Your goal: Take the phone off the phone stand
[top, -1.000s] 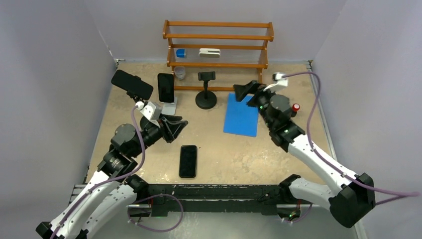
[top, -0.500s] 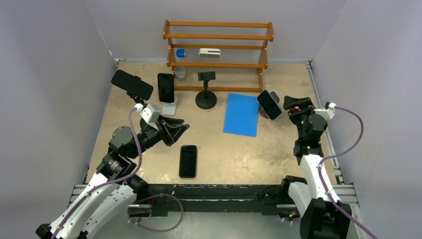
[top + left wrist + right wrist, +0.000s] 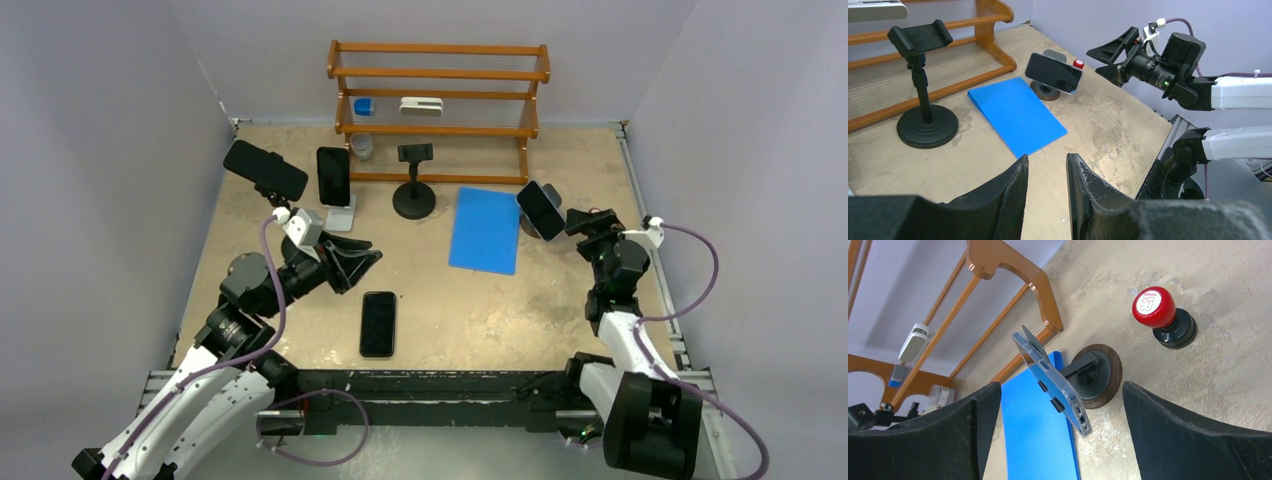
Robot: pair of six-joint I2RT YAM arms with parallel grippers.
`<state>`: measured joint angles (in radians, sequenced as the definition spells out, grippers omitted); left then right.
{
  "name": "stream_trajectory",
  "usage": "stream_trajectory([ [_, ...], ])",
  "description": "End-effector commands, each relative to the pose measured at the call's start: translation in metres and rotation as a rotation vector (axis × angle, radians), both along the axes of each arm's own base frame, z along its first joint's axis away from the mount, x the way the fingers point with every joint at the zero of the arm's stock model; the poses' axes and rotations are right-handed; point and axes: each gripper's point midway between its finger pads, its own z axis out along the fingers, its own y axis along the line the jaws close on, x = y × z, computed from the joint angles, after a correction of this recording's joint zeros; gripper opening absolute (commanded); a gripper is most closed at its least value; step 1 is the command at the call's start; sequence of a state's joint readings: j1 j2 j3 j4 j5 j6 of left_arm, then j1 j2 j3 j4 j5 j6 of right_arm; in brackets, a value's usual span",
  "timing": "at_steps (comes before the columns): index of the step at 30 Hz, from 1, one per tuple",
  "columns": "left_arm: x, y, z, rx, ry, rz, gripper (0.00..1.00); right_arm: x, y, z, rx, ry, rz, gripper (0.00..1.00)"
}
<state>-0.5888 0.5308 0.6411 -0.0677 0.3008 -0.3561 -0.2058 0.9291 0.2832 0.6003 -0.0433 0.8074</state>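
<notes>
A phone in a clear case leans on a stand with a round wooden base at the right of the table. In the right wrist view the phone is edge-on, just ahead of the fingers. My right gripper is wide open, level with the phone and close on its right, not touching it; it also shows in the right wrist view. My left gripper hangs above the mid-left table, jaws slightly apart and empty, and shows in the left wrist view.
A red-topped stamp stands beside the wooden base. A blue mat lies left of it. Two more phones sit on stands at the back left, by an empty black stand and a wooden rack. A phone lies flat at the front.
My right arm swung from over the blue mat out to the right, then came back a little toward the phone on the wooden stand. The left gripper stayed almost still.
</notes>
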Motion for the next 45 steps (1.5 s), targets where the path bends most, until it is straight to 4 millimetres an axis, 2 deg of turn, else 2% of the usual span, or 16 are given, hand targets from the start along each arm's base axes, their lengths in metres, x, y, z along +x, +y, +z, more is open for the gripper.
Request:
stream_trajectory([
  [1,0.000,-0.001,0.012,-0.031,-0.038,-0.008,0.32,0.011,0.000,0.019,-0.057,-0.108,0.026,0.91],
  [17,0.000,-0.005,0.008,-0.025,-0.025,-0.025,0.32,0.027,0.012,-0.013,-0.006,-0.063,0.106,0.80],
  [22,0.000,-0.004,0.008,-0.024,-0.024,-0.024,0.32,0.031,0.014,-0.018,0.000,-0.055,0.123,0.78],
  [28,0.000,-0.005,0.008,-0.024,-0.024,-0.028,0.32,0.037,0.019,-0.029,0.012,-0.039,0.157,0.69],
  [37,0.001,-0.006,0.006,-0.018,-0.018,-0.027,0.32,0.043,0.028,-0.033,0.024,-0.049,0.200,0.61],
  [45,0.002,-0.007,0.005,-0.015,-0.014,-0.030,0.32,0.044,0.033,-0.033,0.025,-0.060,0.230,0.47],
])
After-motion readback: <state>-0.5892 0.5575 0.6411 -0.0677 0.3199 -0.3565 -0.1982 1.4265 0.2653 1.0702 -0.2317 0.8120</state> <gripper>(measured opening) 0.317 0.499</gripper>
